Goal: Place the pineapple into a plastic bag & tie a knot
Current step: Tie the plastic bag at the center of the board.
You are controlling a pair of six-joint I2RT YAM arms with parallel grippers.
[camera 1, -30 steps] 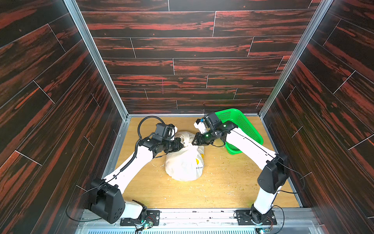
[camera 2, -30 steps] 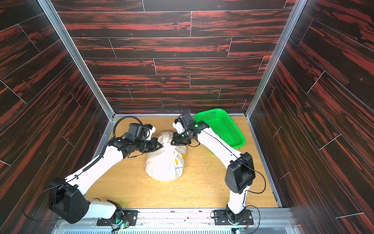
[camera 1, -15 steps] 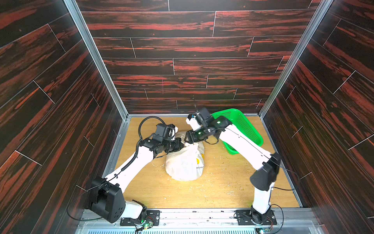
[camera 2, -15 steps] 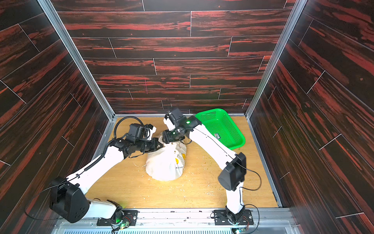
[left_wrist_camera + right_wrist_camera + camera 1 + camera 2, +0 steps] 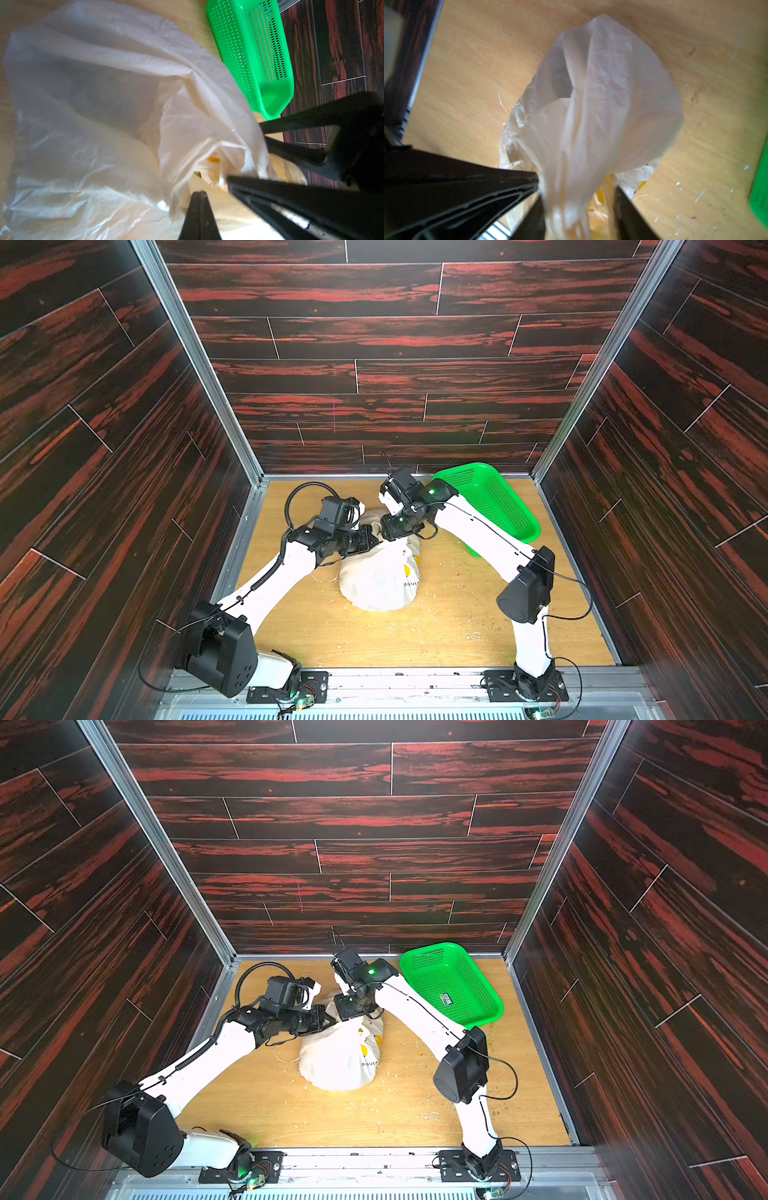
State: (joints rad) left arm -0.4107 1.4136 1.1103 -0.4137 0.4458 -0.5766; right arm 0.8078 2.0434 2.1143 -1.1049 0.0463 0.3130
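Note:
The white plastic bag stands bulging at mid-table, its top gathered between both grippers. My left gripper is shut, its tips against a fold of film at the bag's mouth. My right gripper hangs over the bag's top with its jaws apart, and the bunched white neck runs up between them. The right fingers show beside the mouth in the left wrist view. The pineapple is hidden in the bag; only a dim grey shape shows through. The knot is out of view.
A green mesh basket sits at the back right, close behind my right forearm. Pale crumbs and scraps litter the wooden table around the bag. Dark panel walls close in on three sides.
My right gripper swung from the basket side to over the bag's top, beside the left gripper; its jaws widened, then narrowed. The left gripper held still.

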